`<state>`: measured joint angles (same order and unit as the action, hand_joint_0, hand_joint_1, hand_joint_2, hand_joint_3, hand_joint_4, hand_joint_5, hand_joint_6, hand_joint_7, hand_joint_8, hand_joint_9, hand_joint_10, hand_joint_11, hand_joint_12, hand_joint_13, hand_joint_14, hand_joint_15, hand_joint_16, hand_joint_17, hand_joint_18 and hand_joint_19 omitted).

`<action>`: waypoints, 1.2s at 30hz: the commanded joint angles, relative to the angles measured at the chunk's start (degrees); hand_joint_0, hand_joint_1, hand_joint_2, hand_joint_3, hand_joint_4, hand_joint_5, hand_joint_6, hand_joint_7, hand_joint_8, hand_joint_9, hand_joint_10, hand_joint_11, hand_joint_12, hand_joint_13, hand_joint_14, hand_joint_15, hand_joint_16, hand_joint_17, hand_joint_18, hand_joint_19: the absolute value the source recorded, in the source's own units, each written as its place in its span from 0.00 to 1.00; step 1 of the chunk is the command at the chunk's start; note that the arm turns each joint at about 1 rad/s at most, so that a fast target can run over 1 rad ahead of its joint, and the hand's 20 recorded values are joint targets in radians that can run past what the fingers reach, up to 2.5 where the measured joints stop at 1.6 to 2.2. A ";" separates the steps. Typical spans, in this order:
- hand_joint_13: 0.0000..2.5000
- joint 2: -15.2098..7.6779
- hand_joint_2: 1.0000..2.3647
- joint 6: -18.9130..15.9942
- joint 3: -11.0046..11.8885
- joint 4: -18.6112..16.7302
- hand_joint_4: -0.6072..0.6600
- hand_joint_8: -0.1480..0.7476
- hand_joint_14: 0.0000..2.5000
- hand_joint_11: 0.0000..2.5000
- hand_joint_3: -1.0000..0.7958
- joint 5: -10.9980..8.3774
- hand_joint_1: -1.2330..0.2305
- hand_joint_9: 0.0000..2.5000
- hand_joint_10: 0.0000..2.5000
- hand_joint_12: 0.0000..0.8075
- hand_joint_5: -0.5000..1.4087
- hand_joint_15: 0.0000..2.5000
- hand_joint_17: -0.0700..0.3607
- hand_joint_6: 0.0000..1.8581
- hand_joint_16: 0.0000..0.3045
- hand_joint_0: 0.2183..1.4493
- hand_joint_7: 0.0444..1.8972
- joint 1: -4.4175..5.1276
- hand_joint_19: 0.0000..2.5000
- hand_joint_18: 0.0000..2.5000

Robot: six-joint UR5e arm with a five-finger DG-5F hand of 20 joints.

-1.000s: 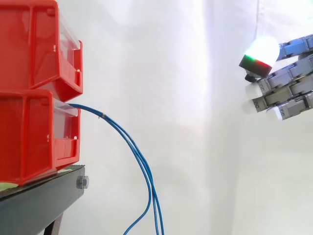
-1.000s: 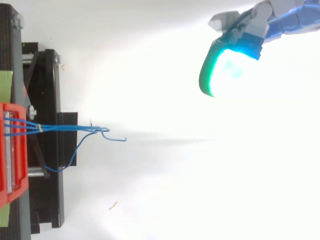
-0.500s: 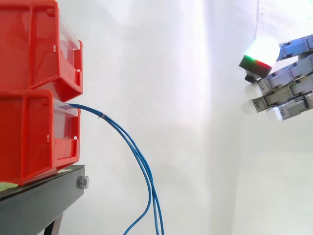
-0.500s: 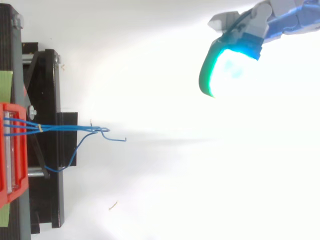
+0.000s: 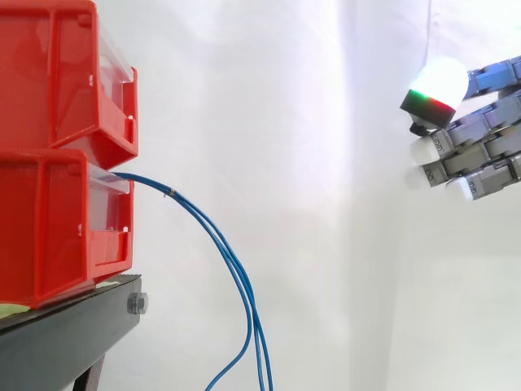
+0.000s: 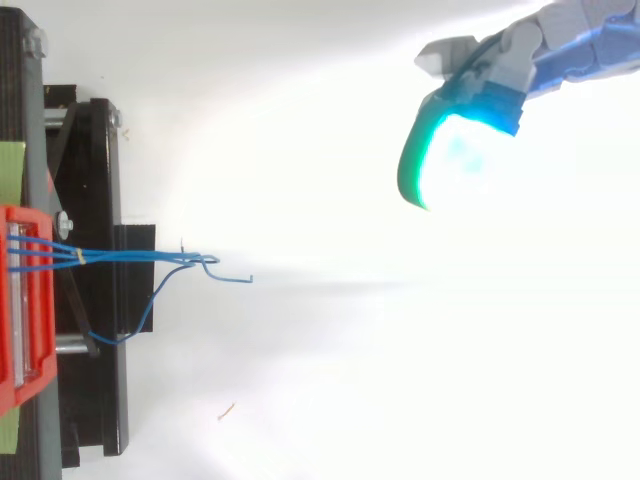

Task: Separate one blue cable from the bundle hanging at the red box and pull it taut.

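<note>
The blue cables (image 5: 242, 281) leave the lower red box (image 5: 49, 220) and droop as one bundle — long axis near vertical. The hand (image 5: 492, 130) hovers well apart toward the side view's right, higher — fingers (image 5: 476, 160) straight, loosely spread, holding nothing.

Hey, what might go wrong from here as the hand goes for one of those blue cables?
The blue cables hang close together from the lower red bin, bound by a small yellow tie, so the thick pads may catch several at once. The open hand sits high and well apart from them, so its approach might miss.
</note>
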<state>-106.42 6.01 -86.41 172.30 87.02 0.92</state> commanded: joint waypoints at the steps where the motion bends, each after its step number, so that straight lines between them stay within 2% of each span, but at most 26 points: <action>1: 0.03 0.07 0.00 -0.12 0.98 1.99 0.65 0.48 0.00 0.04 0.28 0.17 0.45 0.12 0.00 0.40 0.14 0.01 0.39 0.27 0.14 0.28 0.39 0.05 0.08 0.07; 7: 0.03 -0.01 0.00 -0.03 4.06 7.96 0.65 0.48 0.00 0.04 0.28 0.61 0.45 0.12 0.00 0.40 0.14 0.00 0.39 0.27 0.14 0.28 0.39 -0.39 0.08 0.07; 12: 0.03 0.60 0.00 0.15 4.68 11.04 0.65 0.48 0.00 0.04 0.28 0.70 0.45 0.12 0.00 0.40 0.14 0.00 0.39 0.27 0.14 0.28 0.39 -0.48 0.08 0.08; 17: 0.03 2.01 0.00 1.55 4.68 11.04 0.65 0.48 0.00 0.04 0.28 0.61 0.45 0.12 0.00 0.39 0.14 0.00 0.39 0.27 0.14 0.28 0.39 -0.57 0.08 0.07; 19: 0.03 2.62 0.00 3.40 4.68 11.13 0.65 0.48 0.00 0.04 0.28 0.52 0.45 0.12 0.00 0.40 0.14 0.00 0.39 0.27 0.14 0.28 0.39 -0.57 0.08 0.07; 26: 0.03 2.62 0.00 3.66 4.68 10.78 0.65 0.48 0.00 0.03 0.28 0.52 0.45 0.12 0.00 0.40 0.14 0.00 0.39 0.27 0.14 0.28 0.39 -0.57 0.08 0.07; 28: 0.02 2.54 0.00 3.66 4.68 9.37 0.65 0.48 0.00 0.03 0.28 0.43 0.45 0.12 0.00 0.40 0.14 0.00 0.39 0.27 0.14 0.28 0.39 -0.57 0.08 0.07; 30: 0.02 2.10 0.00 3.31 4.59 4.45 0.65 0.48 0.00 0.03 0.28 -0.71 0.45 0.12 0.00 0.40 0.14 0.00 0.39 0.27 0.14 0.28 0.39 -0.83 0.08 0.07; 36: 0.02 0.95 0.00 3.22 4.41 4.63 0.66 0.49 0.00 0.03 0.28 -1.50 0.45 0.12 0.00 0.41 0.14 0.00 0.39 0.27 0.14 0.28 0.40 -1.01 0.08 0.07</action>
<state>-104.79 9.35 -81.96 177.39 86.00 0.12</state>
